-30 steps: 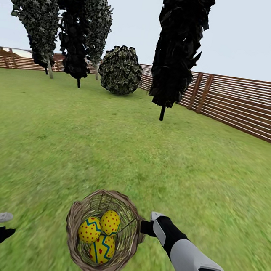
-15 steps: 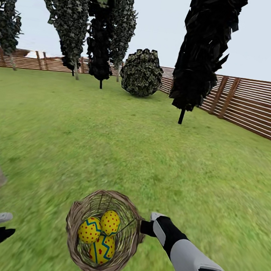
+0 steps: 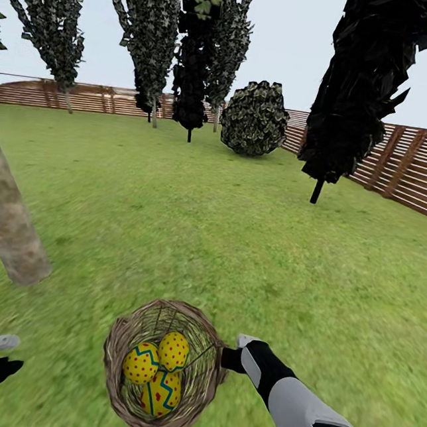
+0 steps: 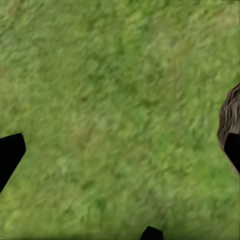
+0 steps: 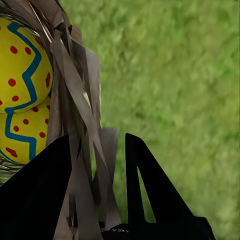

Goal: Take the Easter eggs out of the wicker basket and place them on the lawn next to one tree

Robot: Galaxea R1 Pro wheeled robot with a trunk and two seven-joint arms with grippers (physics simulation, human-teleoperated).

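Observation:
The wicker basket (image 3: 118, 335) hangs low in the head view with three Easter eggs inside: one at the left (image 3: 141, 362), one behind it (image 3: 174, 350) and one in front (image 3: 161, 392). My right gripper (image 3: 228, 357) is shut on the basket's right rim. In the right wrist view its fingers (image 5: 145, 180) straddle the woven wall (image 5: 75, 75), with two eggs (image 5: 22, 65) beyond. My left gripper (image 3: 18, 352) is open and holds nothing; it hovers over the lawn (image 3: 205, 226) left of the basket (image 4: 229, 117). A tree with a thick grey-tan trunk (image 3: 6, 218) stands at the left.
A brown slat fence (image 3: 420, 165) rings the garden. A dark columnar tree (image 3: 362, 91) stands at the right, more narrow trees (image 3: 191, 70) and a round bush (image 3: 255, 118) at the back. Open grass lies between me and them.
The whole head view has swung left, so the far trees and fence slid right and the grey-tan trunk came in at the left. Basket and arms kept their places in the picture.

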